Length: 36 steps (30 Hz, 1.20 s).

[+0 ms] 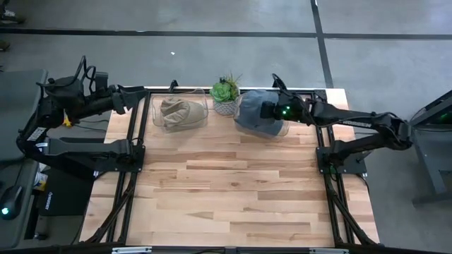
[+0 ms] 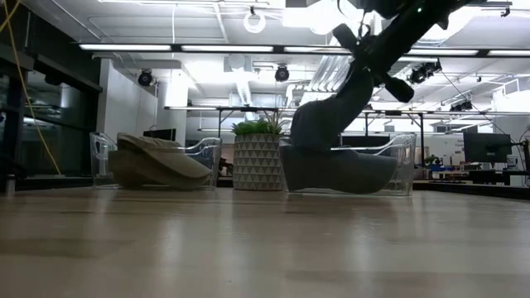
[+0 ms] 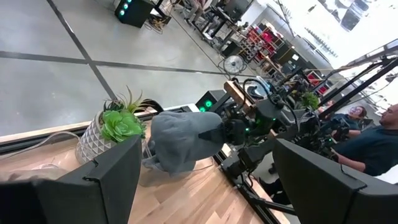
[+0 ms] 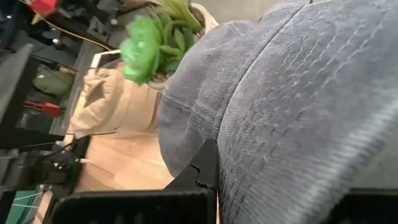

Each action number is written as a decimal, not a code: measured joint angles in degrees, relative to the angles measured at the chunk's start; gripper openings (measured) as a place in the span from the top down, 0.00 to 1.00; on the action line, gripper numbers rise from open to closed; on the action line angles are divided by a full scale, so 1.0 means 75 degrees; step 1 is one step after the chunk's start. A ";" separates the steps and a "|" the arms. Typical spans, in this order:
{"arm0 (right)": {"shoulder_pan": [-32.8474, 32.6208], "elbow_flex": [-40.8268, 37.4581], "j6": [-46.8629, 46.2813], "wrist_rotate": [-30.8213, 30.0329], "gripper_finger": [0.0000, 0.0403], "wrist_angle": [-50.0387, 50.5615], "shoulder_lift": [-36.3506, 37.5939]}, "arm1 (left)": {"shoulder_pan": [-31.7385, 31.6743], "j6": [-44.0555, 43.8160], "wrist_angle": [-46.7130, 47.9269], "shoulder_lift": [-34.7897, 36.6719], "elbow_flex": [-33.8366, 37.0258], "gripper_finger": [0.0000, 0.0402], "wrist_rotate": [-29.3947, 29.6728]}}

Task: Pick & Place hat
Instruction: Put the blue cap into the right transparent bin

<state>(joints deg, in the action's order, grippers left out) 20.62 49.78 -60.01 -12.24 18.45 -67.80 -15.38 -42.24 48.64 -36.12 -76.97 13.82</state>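
Note:
A grey-blue hat point(image 1: 251, 116) point(image 2: 331, 157) point(image 3: 180, 140) sits at the table's far side with its lower part in a clear bin point(image 2: 402, 165). My right gripper point(image 1: 267, 110) point(image 2: 368, 62) is shut on its raised top. A beige hat point(image 1: 180, 113) point(image 2: 157, 161) lies in a second clear bin point(image 1: 159, 125) to the left of a potted succulent point(image 1: 225, 92). My left gripper point(image 1: 145, 97) point(image 3: 208, 146) hovers open beside that bin's left wall, touching nothing. My right gripper holds the grey-blue hat by its crown point(image 4: 261, 124), coming slanting down from the table's right side. One dark finger point(image 4: 208, 165) lies against the corduroy cloth, and the hat hides the other. The crown is pulled up point(image 2: 344, 99) while the hat's lower part stays in the bin.
The succulent in its white patterned pot point(image 2: 257, 157) stands between the two bins at the far edge. The wooden table top point(image 1: 233, 190) stretches bare toward the near edge. Black frame rails point(image 1: 131, 183) run along both sides. People sit in the room beyond point(image 3: 373, 137).

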 joint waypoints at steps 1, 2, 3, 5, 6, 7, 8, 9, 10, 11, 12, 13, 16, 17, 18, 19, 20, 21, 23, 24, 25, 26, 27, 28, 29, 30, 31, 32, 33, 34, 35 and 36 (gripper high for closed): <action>0.0000 0.0000 -0.0088 0.0018 0.99 -0.0032 -0.0089 | 0.0000 -0.0001 0.0000 0.0000 0.0000 0.20 -0.0003; 0.0000 0.0000 -0.0173 0.0044 0.99 -0.0056 -0.0169 | 0.0000 0.0000 0.0000 0.0000 0.0000 0.20 -0.0003; 0.0000 0.0000 -0.0248 0.0053 0.99 -0.0063 -0.0240 | 0.0000 0.0000 0.0000 0.0000 0.0000 0.20 -0.0006; 0.0006 0.0000 -0.0465 0.0081 0.99 -0.0018 -0.0352 | 0.0000 -0.0002 0.0000 0.0000 0.0000 0.20 -0.0013; 0.0006 0.0000 -0.0589 0.0077 0.99 0.0021 -0.0390 | 0.0000 -0.0003 0.0001 0.0000 0.0000 0.20 -0.0019; 0.0008 0.0000 -0.0695 0.0049 0.99 0.0076 -0.0418 | 0.0000 -0.0003 0.0005 0.0000 0.0000 0.20 -0.0020; 0.0034 0.0000 -0.0810 0.0017 0.99 0.0158 -0.0438 | 0.0000 -0.0003 0.0024 0.0000 0.0000 0.20 -0.0023; 0.0056 0.0000 -0.0934 0.0010 0.99 0.0238 -0.0451 | 0.0000 -0.0003 0.0067 0.0000 0.0000 0.20 -0.0023; 0.0070 0.0000 -0.1000 -0.0016 0.99 0.0323 -0.0459 | 0.0000 -0.0003 0.0124 0.0000 0.0000 0.20 -0.0026; 0.0089 0.0000 -0.1059 -0.0089 0.99 0.0423 -0.0462 | 0.0000 -0.0003 0.0178 0.0000 0.0000 0.20 -0.0026; 0.0099 0.0000 -0.1116 -0.0121 0.99 0.0493 -0.0462 | 0.0000 -0.0003 0.0227 0.0000 0.0000 0.20 -0.0026; 0.0115 0.0000 -0.1143 -0.0118 0.98 0.0564 -0.0462 | 0.0000 -0.0006 0.0252 0.0000 0.0000 0.20 -0.0026; 0.0213 0.0012 -0.1154 0.0007 0.97 0.0807 -0.0462 | 0.0000 -0.0062 0.0402 0.0000 0.0000 0.20 -0.0026; 0.0251 0.0012 -0.1161 0.0041 0.97 0.0958 -0.0462 | 0.0000 -0.0079 0.0407 0.0000 0.0000 0.20 -0.0029; 0.0272 0.0012 -0.1168 0.0051 0.98 0.1106 -0.0462 | 0.0000 -0.0096 0.0409 0.0000 0.0000 0.20 -0.0029; 0.0303 0.0012 -0.1170 0.0053 0.99 0.1225 -0.0462 | 0.0000 -0.0140 0.0439 0.0000 0.0000 0.20 -0.0029; 0.0330 0.0012 -0.1168 0.0059 0.99 0.1316 -0.0462 | 0.0000 -0.0146 0.0460 0.0000 0.0000 0.20 -0.0029; 0.0371 0.0012 -0.1168 0.0095 0.99 0.1346 -0.0462 | 0.0000 -0.0144 0.0460 0.0000 0.0000 0.20 -0.0029; 0.0464 0.0012 -0.1161 0.0254 0.98 0.1310 -0.0462 | 0.0000 -0.0146 0.0463 0.0000 0.0000 0.20 -0.0029; 0.0499 0.0012 -0.1127 0.0299 0.97 0.1262 -0.0462 | 0.0000 -0.0146 0.0463 0.0000 0.0000 0.20 -0.0029; 0.0507 0.0012 -0.1054 0.0311 0.98 0.1158 -0.0462 | 0.0000 -0.0146 0.0463 0.0000 0.0000 0.20 -0.0030; 0.0504 0.0012 -0.0963 0.0311 0.98 0.0994 -0.0462 | 0.0000 -0.0146 0.0463 0.0000 0.0000 0.20 -0.0032; 0.0504 0.0012 -0.0873 0.0308 0.99 0.0797 -0.0462 | 0.0000 -0.0146 0.0463 0.0000 0.0000 0.20 -0.0032; 0.0503 0.0012 -0.0752 0.0308 0.99 0.0570 -0.0462 | 0.0000 -0.0146 0.0463 0.0000 0.0000 0.20 -0.0032; 0.0503 0.0012 -0.0681 0.0318 0.99 0.0327 -0.0462 | 0.0000 -0.0146 0.0467 0.0000 0.0000 0.20 -0.0032; 0.0506 0.0012 -0.0659 0.0366 0.99 0.0095 -0.0462 | 0.0000 -0.0146 0.0472 0.0000 0.0000 0.20 -0.0032; 0.0517 0.0012 -0.0636 0.0384 0.99 -0.0082 -0.0460 | 0.0000 -0.0144 0.0497 0.0000 0.0000 0.20 -0.0033; 0.0540 0.0012 -0.0582 0.0401 0.99 -0.0208 -0.0459 | 0.0000 -0.0146 0.0539 0.0000 0.0000 0.20 -0.0035; 0.0562 0.0012 -0.0554 0.0453 0.99 -0.0286 -0.0459 | 0.0000 -0.0146 0.0568 0.0000 0.0000 0.20 -0.0036; 0.0592 0.0012 -0.0547 0.0511 0.99 -0.0305 -0.0469 | 0.0000 -0.0146 0.0576 0.0000 0.0000 0.20 -0.0037; 0.0608 0.0012 -0.0568 0.0581 0.99 -0.0299 -0.0500 | 0.0000 -0.0146 0.0579 0.0000 0.0000 0.20 -0.0038; 0.0612 0.0012 -0.0571 0.0673 0.99 -0.0275 -0.0536 | 0.0000 -0.0146 0.0586 0.0000 0.0000 0.20 -0.0038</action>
<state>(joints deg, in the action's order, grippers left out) 25.21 49.87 -64.29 -7.20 16.39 -71.82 -15.38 -43.33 53.04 -36.12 -76.97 13.54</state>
